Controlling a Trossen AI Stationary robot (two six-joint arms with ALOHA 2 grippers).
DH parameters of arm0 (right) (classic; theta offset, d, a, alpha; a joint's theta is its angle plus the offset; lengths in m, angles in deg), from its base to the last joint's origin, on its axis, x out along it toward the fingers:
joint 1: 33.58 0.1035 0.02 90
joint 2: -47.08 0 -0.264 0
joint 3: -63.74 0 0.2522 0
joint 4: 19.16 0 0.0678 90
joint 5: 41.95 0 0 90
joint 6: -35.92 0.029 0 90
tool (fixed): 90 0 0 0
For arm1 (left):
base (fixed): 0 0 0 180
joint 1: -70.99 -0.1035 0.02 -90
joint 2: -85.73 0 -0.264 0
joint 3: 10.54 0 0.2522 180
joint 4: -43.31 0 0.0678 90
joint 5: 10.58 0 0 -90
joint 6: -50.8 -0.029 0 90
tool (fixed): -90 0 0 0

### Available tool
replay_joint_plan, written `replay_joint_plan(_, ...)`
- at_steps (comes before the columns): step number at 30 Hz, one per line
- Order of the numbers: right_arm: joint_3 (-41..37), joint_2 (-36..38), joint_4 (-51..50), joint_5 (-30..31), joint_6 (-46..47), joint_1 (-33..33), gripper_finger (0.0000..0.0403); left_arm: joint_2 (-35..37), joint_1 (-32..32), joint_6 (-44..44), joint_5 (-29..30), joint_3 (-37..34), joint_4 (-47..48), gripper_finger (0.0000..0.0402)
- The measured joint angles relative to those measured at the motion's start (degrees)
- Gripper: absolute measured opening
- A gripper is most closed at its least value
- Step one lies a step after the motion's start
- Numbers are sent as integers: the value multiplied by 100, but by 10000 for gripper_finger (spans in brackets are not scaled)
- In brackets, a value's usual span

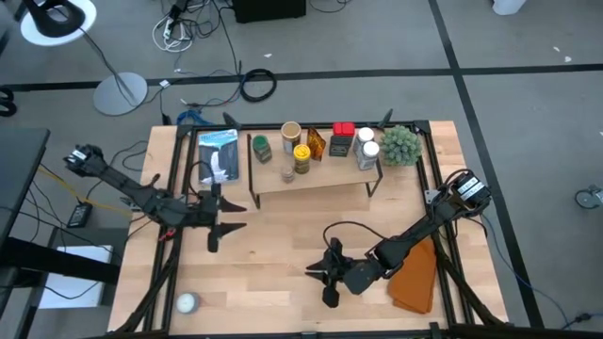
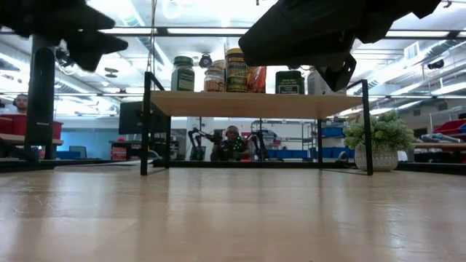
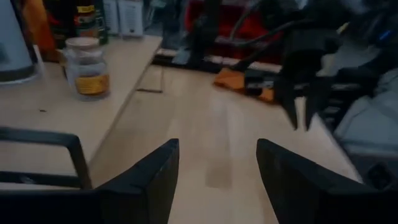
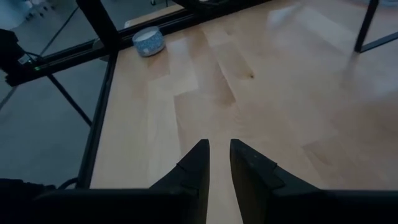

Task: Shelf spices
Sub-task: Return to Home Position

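The shelf (image 1: 316,179) stands at the table's far middle on thin black legs. Several spices (image 1: 301,151) stand on its plank, also seen in the low view as spices (image 2: 234,70). One jar with an amber label (image 3: 87,67) shows near the plank's left end. A small white tin (image 1: 187,302) lies on the table near its front left corner, and shows as a white tin (image 4: 148,40) in the right wrist view. My left gripper (image 3: 217,163) hovers open and empty left of the shelf. My right gripper (image 4: 217,154) is slightly open and empty above the table's near middle.
An orange-brown cloth (image 1: 415,278) lies at the near right beside my right arm. A green plant (image 1: 399,144) stands at the shelf's right end. A blue-and-white packet (image 1: 219,153) lies at the far left. Bare tabletop (image 1: 283,235) spreads in front of the shelf.
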Motion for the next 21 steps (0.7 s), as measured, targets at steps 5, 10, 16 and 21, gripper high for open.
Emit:
replay_joint_plan(5, 0, 0, -4, -296, -2, 0, 64, 915, -242, -130, -464, -948, -782, 220)
replay_joint_plan(10, 0, 0, -8, -336, -6, -28, 64, 1872, -780, -410, -1312, -1192, -715, 220)
replay_joint_plan(16, 0, 0, 15, -354, 0, -39, 64, 2724, -1193, -561, -1689, -1194, 101, 220)
replay_joint_plan(21, 0, 2, 29, -392, 103, 8, 64, 3321, -1209, -689, -1920, -1231, 426, 220)
